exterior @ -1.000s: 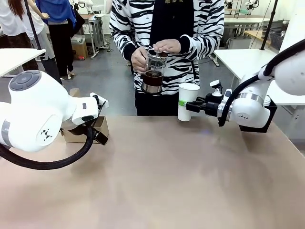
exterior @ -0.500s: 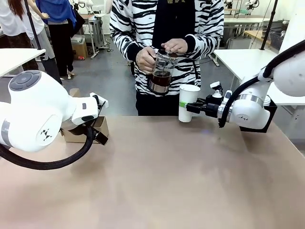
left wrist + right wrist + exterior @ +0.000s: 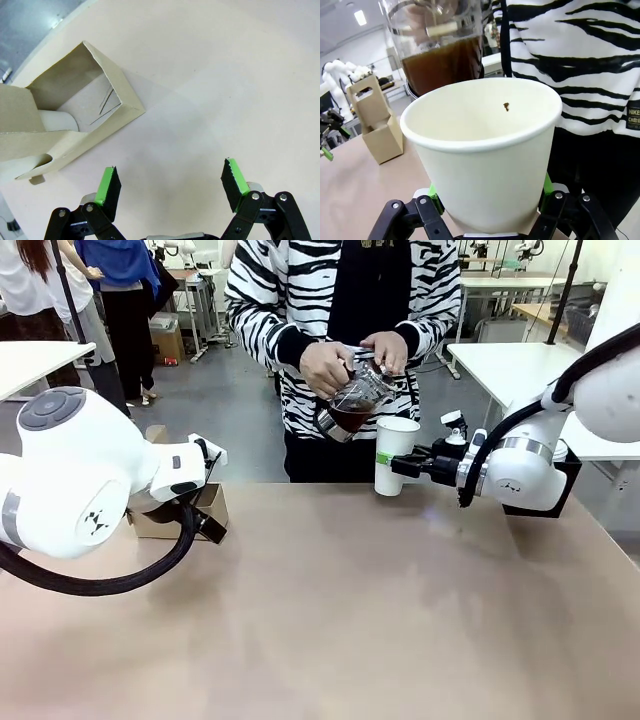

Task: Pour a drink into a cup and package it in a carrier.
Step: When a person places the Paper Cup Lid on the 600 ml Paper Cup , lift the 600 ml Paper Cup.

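A robotics lab: two white robot arms flank a beige desk, more white desks stand far left and right on bare grey floor, and strip lights run overhead.

1. Bench, centre and near side: bare, with a wide free lane between the two arms.
2. Far left: the carrier sits on the bench. The left arm is parked right in front of it and blocks any near-side approach.
3. Left hand: pads spread wide over bare bench, nothing between them. The carrier's open end is just beside and not touching.
4. Far edge, centre: the cup is clamped in the right hand.
5. Over the cup: the pitcher is tilted in the person's hands, close above the rim, so top access is blocked.
6. Far right: the right arm spans the corner, with a black box behind it.
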`<state>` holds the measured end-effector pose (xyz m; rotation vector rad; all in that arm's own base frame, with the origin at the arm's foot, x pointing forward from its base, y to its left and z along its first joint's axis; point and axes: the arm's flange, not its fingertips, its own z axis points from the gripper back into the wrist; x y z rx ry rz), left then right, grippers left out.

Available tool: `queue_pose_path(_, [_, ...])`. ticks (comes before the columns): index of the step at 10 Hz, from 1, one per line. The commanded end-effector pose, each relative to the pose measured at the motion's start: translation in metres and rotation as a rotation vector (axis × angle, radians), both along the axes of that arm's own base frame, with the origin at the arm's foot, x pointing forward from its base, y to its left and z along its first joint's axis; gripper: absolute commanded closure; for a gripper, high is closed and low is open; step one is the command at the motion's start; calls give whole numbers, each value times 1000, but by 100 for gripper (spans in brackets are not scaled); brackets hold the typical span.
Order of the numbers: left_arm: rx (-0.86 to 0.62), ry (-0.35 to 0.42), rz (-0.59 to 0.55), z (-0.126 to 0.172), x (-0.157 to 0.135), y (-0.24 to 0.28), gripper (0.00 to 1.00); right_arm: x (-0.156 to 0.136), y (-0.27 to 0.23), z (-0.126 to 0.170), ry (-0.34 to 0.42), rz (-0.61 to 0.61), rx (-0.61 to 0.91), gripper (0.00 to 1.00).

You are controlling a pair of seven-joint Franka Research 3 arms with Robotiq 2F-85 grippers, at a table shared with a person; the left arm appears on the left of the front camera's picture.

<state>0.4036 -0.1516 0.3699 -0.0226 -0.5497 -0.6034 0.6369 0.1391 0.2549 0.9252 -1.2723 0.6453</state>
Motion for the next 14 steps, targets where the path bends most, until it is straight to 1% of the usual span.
queue_pose_path(1, [-2, 0, -1, 0, 0, 0, 0, -1, 2, 2, 0, 2, 1, 19])
queue_pose_path(14, [-2, 0, -1, 0, 0, 0, 0, -1, 2, 2, 0, 2, 1, 19])
